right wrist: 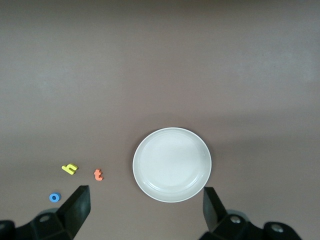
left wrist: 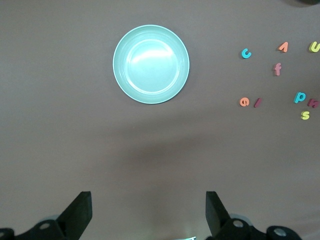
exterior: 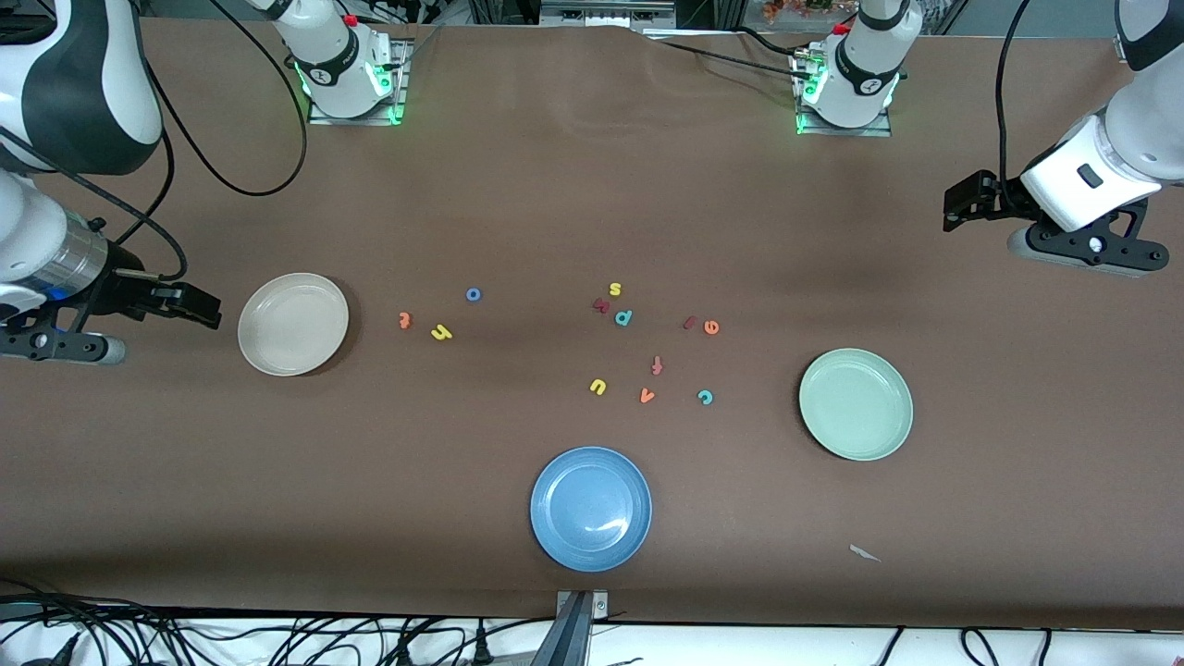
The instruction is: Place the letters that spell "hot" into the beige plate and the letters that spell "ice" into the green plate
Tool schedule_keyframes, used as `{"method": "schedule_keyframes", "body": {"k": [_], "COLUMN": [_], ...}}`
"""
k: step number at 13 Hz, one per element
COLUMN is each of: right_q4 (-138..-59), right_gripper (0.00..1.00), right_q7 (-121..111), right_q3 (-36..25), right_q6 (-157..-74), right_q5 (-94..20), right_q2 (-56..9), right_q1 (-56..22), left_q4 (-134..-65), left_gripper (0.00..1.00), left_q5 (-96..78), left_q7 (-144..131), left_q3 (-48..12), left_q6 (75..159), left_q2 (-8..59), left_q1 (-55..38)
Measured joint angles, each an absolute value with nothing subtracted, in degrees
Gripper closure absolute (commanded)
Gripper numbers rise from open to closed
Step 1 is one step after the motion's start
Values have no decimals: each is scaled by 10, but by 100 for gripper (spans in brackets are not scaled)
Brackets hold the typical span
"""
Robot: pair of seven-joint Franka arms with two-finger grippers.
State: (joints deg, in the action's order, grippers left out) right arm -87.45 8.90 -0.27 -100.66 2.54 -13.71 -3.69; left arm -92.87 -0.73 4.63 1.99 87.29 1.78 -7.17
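Plates number three, all bare: round beige plate [exterior: 293, 324] toward the right arm's end, pale green plate [exterior: 857, 404] toward the left arm's, blue plate [exterior: 591, 508] nearest the front camera. Twelve small foam letters lie between them on the brown tabletop [exterior: 518, 185]: yellow "h" [exterior: 442, 333], blue ring "o" [exterior: 473, 295] and orange "t" [exterior: 404, 320] near the beige plate; dark red "i" [exterior: 688, 322], orange "e" [exterior: 710, 326] and teal "c" [exterior: 705, 397] nearer the green. Left claw [exterior: 962, 205] and right claw [exterior: 190, 305] hang wide and unladen over the open ends.

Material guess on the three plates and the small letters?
The beige plate, green plate and blue plate: likely plastic or melamine, smooth semi-gloss; a soft glare shows on the blue plate and, in the left wrist view, on the green one. Ceramic is possible. Letters such as the yellow h: probably foam, matte, no shine.
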Motion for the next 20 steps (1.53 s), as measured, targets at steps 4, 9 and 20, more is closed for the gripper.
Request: {"method": "schedule_keyframes", "body": {"k": [4,9,20], "right_q4": [-876,-880,-955], "right_gripper": [0,0,1], "right_q7": [89,89,167], "right_q3": [-3,-1,1], "right_q6": [-1005,-1004,-1080], "right_q5": [25,25,24], "right_q2": [-137,-138,-204], "right_q1": [-41,-52,-138], "left_q4": [-929,-935,-942], "left_gripper": [0,0,0], "left_q5": [-7,-7,-7], "left_q7": [46,44,40], "left_q3": [20,16,-50], "left_q6": [873,874,1147], "left_q2": [18,38,229], "left_q1": [-74,-90,-139]}}
